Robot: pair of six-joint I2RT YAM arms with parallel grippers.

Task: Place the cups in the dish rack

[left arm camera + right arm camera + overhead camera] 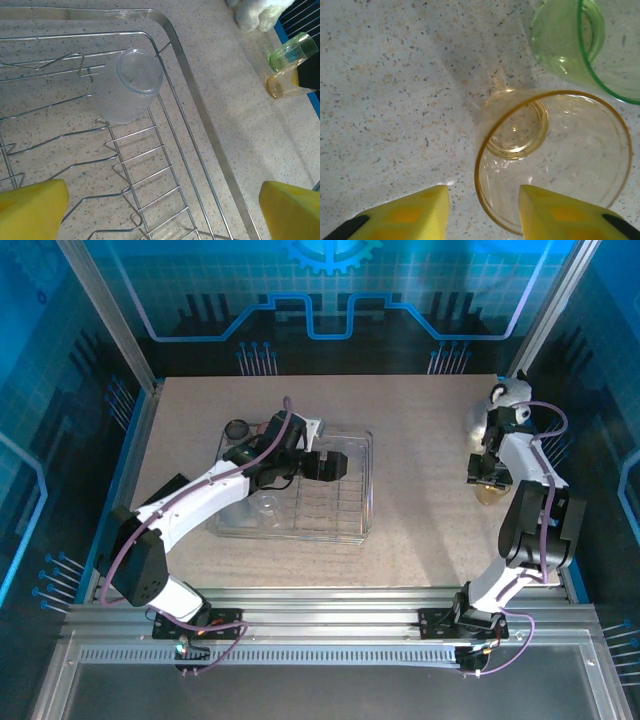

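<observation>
One pick-up judged in hand: found right tool (481,196) part-open, astride rim of amber translucent plastic tumbler (570,150) on counter (380,75), beside green translucent tumbler (560,40). Needed next: close, lift, carry to silver wire dish rack (202,115). Saw there one clear dimpled tumbler (130,85); found left tool (162,187) wide open, empty, above.

No text, number or brand can be read anywhere. The only sign is a blue gear emblem (330,252) on the back wall (200,290), with circuit-like lines (280,302) beneath it.
</observation>
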